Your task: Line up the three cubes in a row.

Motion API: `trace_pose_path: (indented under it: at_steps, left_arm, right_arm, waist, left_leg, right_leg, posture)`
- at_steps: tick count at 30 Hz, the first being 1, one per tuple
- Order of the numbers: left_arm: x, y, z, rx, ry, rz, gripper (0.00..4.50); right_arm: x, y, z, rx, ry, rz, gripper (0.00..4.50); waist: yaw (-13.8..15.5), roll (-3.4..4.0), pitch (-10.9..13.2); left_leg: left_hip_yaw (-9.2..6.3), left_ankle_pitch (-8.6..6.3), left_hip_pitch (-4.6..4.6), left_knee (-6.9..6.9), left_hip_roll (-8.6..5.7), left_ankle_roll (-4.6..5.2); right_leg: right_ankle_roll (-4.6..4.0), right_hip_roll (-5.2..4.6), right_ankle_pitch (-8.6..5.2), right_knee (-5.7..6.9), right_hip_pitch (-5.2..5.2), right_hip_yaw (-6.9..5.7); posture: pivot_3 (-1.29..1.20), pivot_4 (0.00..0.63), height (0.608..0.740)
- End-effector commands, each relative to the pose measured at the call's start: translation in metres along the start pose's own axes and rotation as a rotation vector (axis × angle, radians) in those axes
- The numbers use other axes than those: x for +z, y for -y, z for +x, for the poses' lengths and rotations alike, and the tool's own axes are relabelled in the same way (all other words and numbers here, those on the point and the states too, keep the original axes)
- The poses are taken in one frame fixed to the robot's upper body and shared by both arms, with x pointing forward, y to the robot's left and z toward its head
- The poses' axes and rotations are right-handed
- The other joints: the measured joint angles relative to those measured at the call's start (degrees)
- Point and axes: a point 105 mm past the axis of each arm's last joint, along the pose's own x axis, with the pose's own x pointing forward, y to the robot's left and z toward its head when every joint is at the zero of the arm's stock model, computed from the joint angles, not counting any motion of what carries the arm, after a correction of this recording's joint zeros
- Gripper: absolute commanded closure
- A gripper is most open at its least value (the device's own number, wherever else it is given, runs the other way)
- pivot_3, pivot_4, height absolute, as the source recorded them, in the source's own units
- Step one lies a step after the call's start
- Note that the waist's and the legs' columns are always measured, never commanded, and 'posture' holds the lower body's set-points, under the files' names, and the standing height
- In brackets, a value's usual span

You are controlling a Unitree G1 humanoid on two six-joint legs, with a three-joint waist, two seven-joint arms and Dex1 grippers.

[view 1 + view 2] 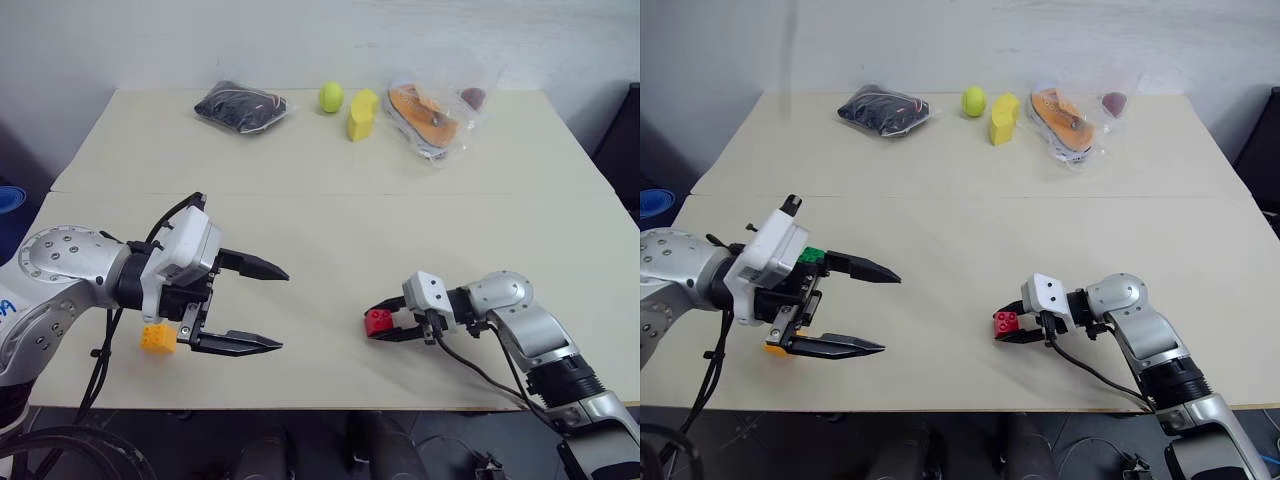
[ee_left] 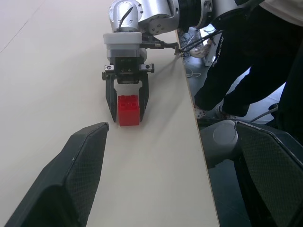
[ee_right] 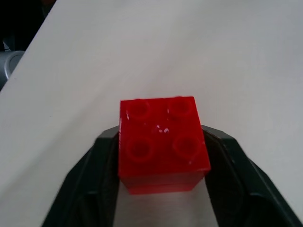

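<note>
The right tool (image 1: 382, 325) brackets the red brick (image 1: 378, 322) on the counter (image 1: 330, 210), grip unclear, while the left tool (image 1: 262, 306) gapes wide near the orange-yellow brick (image 1: 157, 337).

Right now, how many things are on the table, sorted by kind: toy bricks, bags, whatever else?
Studded toy bricks: 3 (red brick, orange-yellow brick, green brick)
Plastic bags with contents: 2 (dark bag, clear bag)
Yellow-green ball: 1
Yellow curved block: 1
Total: 7

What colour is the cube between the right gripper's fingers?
Red cube; the right wrist view shows it best.
</note>
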Motion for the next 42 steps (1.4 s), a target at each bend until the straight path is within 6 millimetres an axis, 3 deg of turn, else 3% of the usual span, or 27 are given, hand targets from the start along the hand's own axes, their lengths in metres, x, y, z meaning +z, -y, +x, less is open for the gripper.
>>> trace_pose_path:
  at_steps: [1, 4, 6, 8, 11, 16, 18, 20, 28, 30, 32, 36, 42]
  left_arm:
    - [0.003, -0.003, -0.004, 0.058, 0.014, 0.03, 0.0]
    - [-0.001, -0.013, -0.012, 0.176, 0.039, 0.018, 0.0]
    - [-0.01, -0.02, -0.025, 0.306, 0.048, -0.028, 0.0]
    - [-0.03, -0.023, -0.05, 0.478, 0.009, -0.09, 0.0]
    - [-0.067, 0.001, -0.112, 0.751, -0.037, -0.24, 0.0]
    - [-0.098, 0.035, -0.163, 0.995, -0.112, -0.368, 0.0]
    - [-0.107, 0.043, -0.174, 1.059, -0.116, -0.406, 0.0]
    - [-0.109, 0.044, -0.176, 1.078, -0.108, -0.417, 0.0]
    - [-0.091, -0.004, -0.152, 1.103, -0.01, -0.453, 0.0]
    - [-0.088, -0.026, -0.139, 1.059, -0.052, -0.464, 0.0]
    - [-0.09, -0.047, -0.127, 1.038, -0.12, -0.493, 0.0]
    - [-0.095, -0.078, -0.127, 1.102, -0.167, -0.533, 0.0]
    - [-0.11, -0.099, -0.115, 1.059, -0.266, -0.573, 0.0]
  right_arm:
    - [0.008, -0.002, 0.001, 0.0, 0.024, -0.023, 1.08]
    - [0.016, -0.003, -0.003, 0.002, 0.042, -0.028, 0.05]
    - [0.028, -0.003, -0.009, -0.01, 0.085, -0.01, 0.02]
    - [0.049, 0.001, -0.02, -0.038, 0.163, 0.036, 0.02]
    - [0.083, 0.004, -0.048, -0.059, 0.249, 0.061, 0.02]
    - [0.106, 0.007, -0.071, -0.093, 0.294, 0.091, 0.02]
    - [0.11, 0.007, -0.075, -0.095, 0.293, 0.088, 0.02]
    - [0.111, 0.007, -0.075, -0.093, 0.289, 0.087, 0.02]
    - [0.12, 0.005, -0.068, -0.06, 0.299, 0.066, 0.02]
    - [0.126, 0.005, -0.063, -0.069, 0.315, 0.033, 0.02]
    - [0.131, 0.007, -0.057, -0.096, 0.335, 0.007, 0.02]
    - [0.136, 0.004, -0.052, -0.091, 0.349, -0.009, 0.02]
    - [0.143, 0.0, -0.049, -0.079, 0.36, -0.023, 0.02]
  waist:
    - [0.0, 0.0, 0.0]
    - [0.0, 0.0, 0.0]
    - [-0.1, 0.0, 0.0]
    - [-0.4, 0.0, 0.0]
    - [-1.1, 0.0, 0.0]
    - [-0.9, -0.3, 0.0]
    - [-0.4, -0.3, 0.0]
    - [0.1, -0.3, 0.0]
    - [0.1, -0.32, -0.1]
    - [0.0, -0.32, -0.1]
    - [0.0, -0.32, -0.1]
    - [0.0, -0.32, -0.1]
    - [0.0, -0.33, -0.1]
  left_leg:
    - [-0.01, 0.0, -0.01, 0.0, 0.0, 0.0]
    - [-0.02, 0.0, -0.01, 0.0, 0.02, 0.0]
    - [-0.03, 0.0, 0.0, -0.01, 0.03, 0.0]
    - [-0.02, 0.0, -0.01, -0.03, 0.05, 0.0]
    - [-0.06, -0.01, -0.02, -0.07, 0.09, 0.01]
    - [-0.19, -0.09, 0.0, -0.1, 0.15, 0.01]
    - [-0.22, -0.14, 0.03, -0.1, 0.09, 0.04]
    - [-0.2, -0.21, 0.01, -0.11, 0.03, 0.11]
    - [-0.29, -0.24, -0.03, -0.13, -0.07, 0.17]
    - [-0.23, -0.23, 0.0, -0.15, -0.05, 0.16]
    - [-0.23, -0.16, -0.02, -0.14, -0.04, 0.1]
    - [-0.12, -0.12, -0.01, -0.14, -0.04, 0.07]
    - [-0.06, -0.11, -0.05, -0.13, -0.04, 0.06]
  right_leg:
    - [0.0, 0.0, 0.0, 0.03, 0.0, 0.0]
    - [0.0, -0.01, 0.0, 0.04, 0.0, -0.01]
    - [0.0, -0.02, 0.0, 0.05, 0.0, -0.01]
    - [0.0, -0.03, 0.0, 0.15, -0.01, 0.01]
    - [-0.03, -0.04, -0.01, 0.17, -0.04, -0.06]
    - [-0.12, -0.1, -0.07, -0.18, 0.04, -0.22]
    - [-0.12, -0.22, -0.07, -0.18, 0.04, -0.23]
    - [-0.12, -0.32, -0.07, -0.16, 0.01, -0.19]
    - [-0.1, -0.53, -0.05, -0.09, 0.03, -0.22]
    - [-0.1, -0.49, -0.05, -0.08, 0.01, -0.22]
    - [-0.09, -0.43, -0.05, -0.08, 0.01, -0.24]
    - [-0.08, -0.31, -0.04, 0.25, -0.03, -0.17]
    - [-0.07, -0.19, -0.04, 0.23, -0.05, -0.16]
  posture:
    - [0.0, 0.15, 0.74]
    - [0.0, 0.15, 0.74]
    - [0.0, 0.15, 0.74]
    - [0.0, 0.15, 0.74]
    - [0.0, 0.15, 0.74]
    - [0.0, 0.15, 0.74]
    - [0.0, 0.15, 0.74]
    - [0.0, 0.15, 0.74]
    - [0.0, 0.15, 0.74]
    - [0.0, 0.15, 0.74]
    - [0.0, 0.15, 0.74]
    - [0.0, 0.15, 0.74]
    - [0.0, 0.15, 0.74]
